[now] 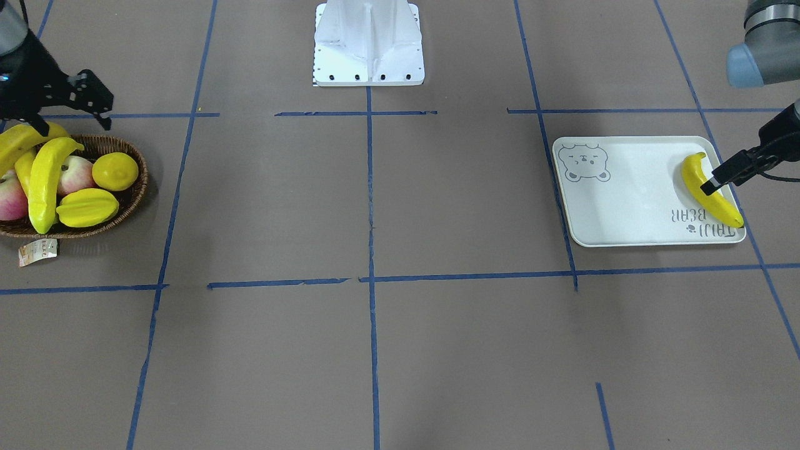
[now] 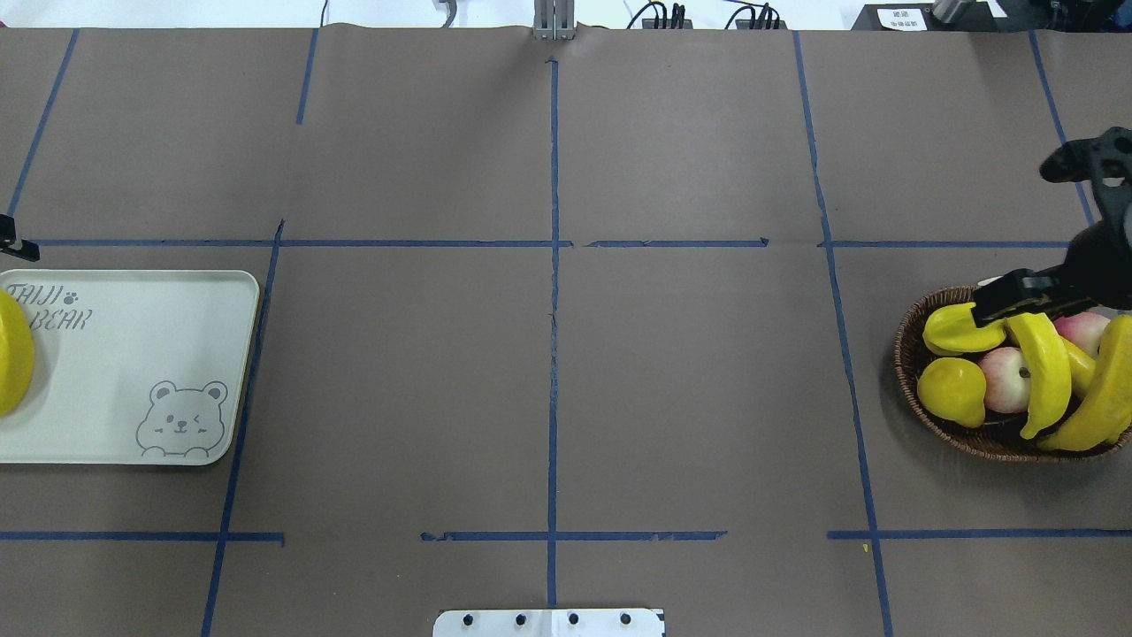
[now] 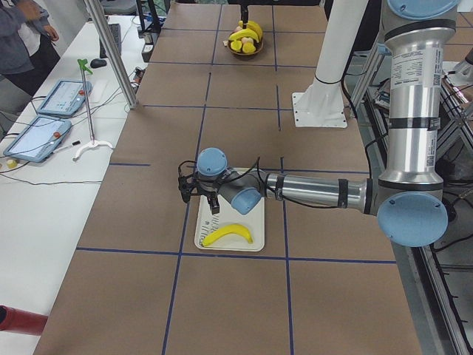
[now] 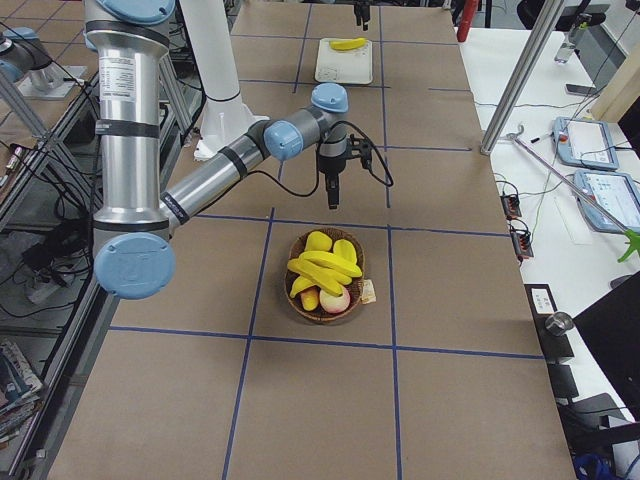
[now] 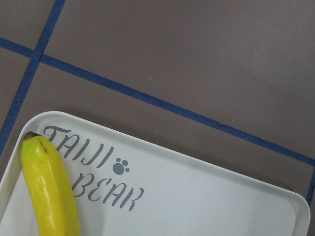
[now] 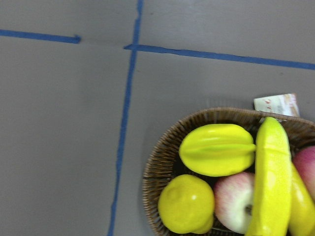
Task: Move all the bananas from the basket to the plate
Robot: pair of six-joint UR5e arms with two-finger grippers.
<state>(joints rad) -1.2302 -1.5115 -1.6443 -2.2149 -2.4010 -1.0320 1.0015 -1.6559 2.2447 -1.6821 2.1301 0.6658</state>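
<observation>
Yellow shows at both ends of the counter. One banana (image 1: 709, 194) lies flat on the plate (image 1: 625, 200), which sits toward the counter's left end, so by the look of it a quarter of the job is done. Three more bananas, as far as they can be counted, are left in the basket (image 1: 134, 194) toward the right end: a long one (image 1: 47, 181) on top, a second (image 1: 15, 144) along the rim on the robot's side, and a third (image 1: 25, 169) mostly buried between them.

The left gripper (image 3: 200, 198) hangs over the plate. It looks spread apart and grips nothing, since the banana lies free on the tray. The right gripper (image 1: 75, 125) hovers above the basket, with its jaws wide apart and empty.

Sharing the basket are a starfruit (image 1: 87, 207), a lemon (image 1: 115, 170) and two apples (image 1: 75, 175) (image 1: 9, 197). The top banana rests across the apples and looks reachable from above. The starfruit and lemon, equally yellow, sit just beside it and could be nudged or mistaken for it. A paper tag (image 1: 39, 251) lies on the counter just outside the basket's far rim. The white robot base (image 1: 369, 44) stands at the middle of the robot-side edge.
</observation>
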